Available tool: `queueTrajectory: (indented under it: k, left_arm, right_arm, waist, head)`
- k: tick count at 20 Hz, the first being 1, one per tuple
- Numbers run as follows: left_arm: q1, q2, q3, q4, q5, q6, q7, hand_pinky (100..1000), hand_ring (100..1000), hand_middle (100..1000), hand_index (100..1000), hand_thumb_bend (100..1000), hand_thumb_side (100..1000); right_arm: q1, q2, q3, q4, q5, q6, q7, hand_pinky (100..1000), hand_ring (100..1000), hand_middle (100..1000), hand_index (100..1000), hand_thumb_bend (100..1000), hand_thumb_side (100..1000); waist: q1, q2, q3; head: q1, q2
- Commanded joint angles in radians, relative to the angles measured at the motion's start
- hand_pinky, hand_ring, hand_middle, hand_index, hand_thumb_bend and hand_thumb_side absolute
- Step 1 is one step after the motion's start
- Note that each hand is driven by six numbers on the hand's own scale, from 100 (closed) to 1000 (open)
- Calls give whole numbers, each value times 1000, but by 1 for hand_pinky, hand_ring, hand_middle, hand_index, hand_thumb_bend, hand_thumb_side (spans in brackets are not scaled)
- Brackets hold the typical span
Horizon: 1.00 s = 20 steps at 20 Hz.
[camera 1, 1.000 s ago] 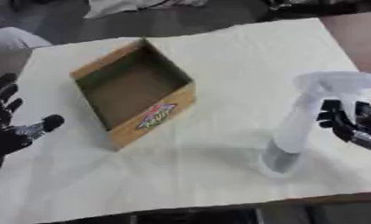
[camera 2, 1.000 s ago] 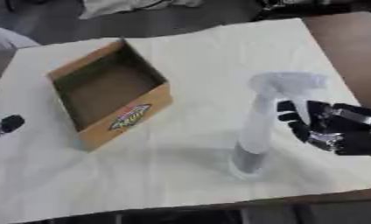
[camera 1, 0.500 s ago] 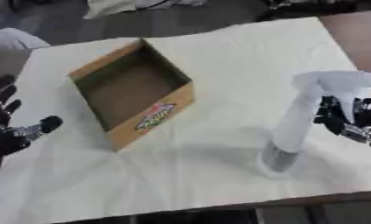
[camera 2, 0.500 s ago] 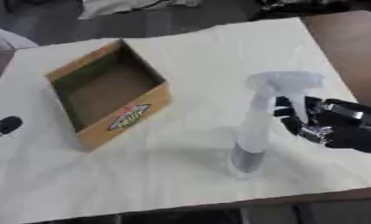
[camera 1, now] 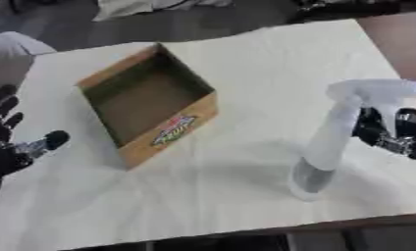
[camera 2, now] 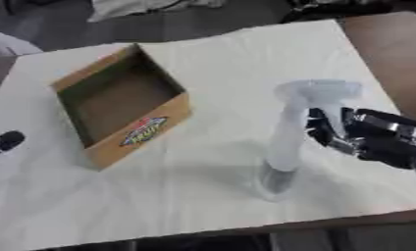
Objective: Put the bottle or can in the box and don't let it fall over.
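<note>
The tabletop [camera 1: 246, 54] is covered by a pale cloth, and everything here is placed relative to the cardboard box [camera 1: 149, 110]. That box sits open side up with a colourful label on its near wall; its inside looks bare, so the task's placing step is not yet done. Its open top, I judge, is what makes it ready to take something lowered in from above.

To the right of the box and nearer the front edge, well apart from it, stands the spray bottle [camera 2: 287, 139]. It is upright on its base, long axis running roughly vertical with a slight lean in these views, and its trigger head is at the top, nozzle pointing right, away from the box. Standing tall on a narrow base, it seems likely to tip if nudged high up.

Further right of the box, just beside the bottle's neck, is the right robot hand [camera 2: 357, 137]. Its fingers are partly curled toward the neck below the spray head, but whether they touch it is hard to tell; it seems to grip nothing yet. Approaching at the neck probably suits lifting the bottle straight.

Left of the box, at the picture's edge, the left robot hand [camera 1: 5, 139] rests idle, fingers spread and holding nothing.
</note>
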<state>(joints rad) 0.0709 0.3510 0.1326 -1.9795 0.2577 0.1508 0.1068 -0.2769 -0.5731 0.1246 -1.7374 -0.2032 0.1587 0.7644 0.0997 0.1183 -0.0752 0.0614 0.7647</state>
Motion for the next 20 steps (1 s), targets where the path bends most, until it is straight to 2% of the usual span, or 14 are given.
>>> queueTrajectory:
  k: [1, 3, 20]
  left_arm:
    - [-2, 12, 3, -20, 3, 0, -3, 1000, 1000, 966, 856, 1000, 100]
    - [-2, 11, 2, -20, 4, 1, -3, 1000, 1000, 966, 856, 1000, 100]
    - [0, 6, 3, -20, 6, 3, -8, 1000, 1000, 966, 855, 998, 100]
  right_arm:
    - [-17, -4, -4, -15, -12, 6, 11, 1000, 1000, 1000, 1000, 100, 630]
    - [-19, -1, -4, -17, -15, 8, 16, 1000, 1000, 1000, 1000, 100, 652]
    - [-36, 23, 9, -22, -10, 6, 45, 1000, 1000, 1000, 1000, 100, 659]
  waist:
    - [-3, -7, 1]
    - [-4, -7, 0]
    - [-2, -3, 4]
  head:
    - [-1, 5]
    - [-1, 5]
    - [-1, 5]
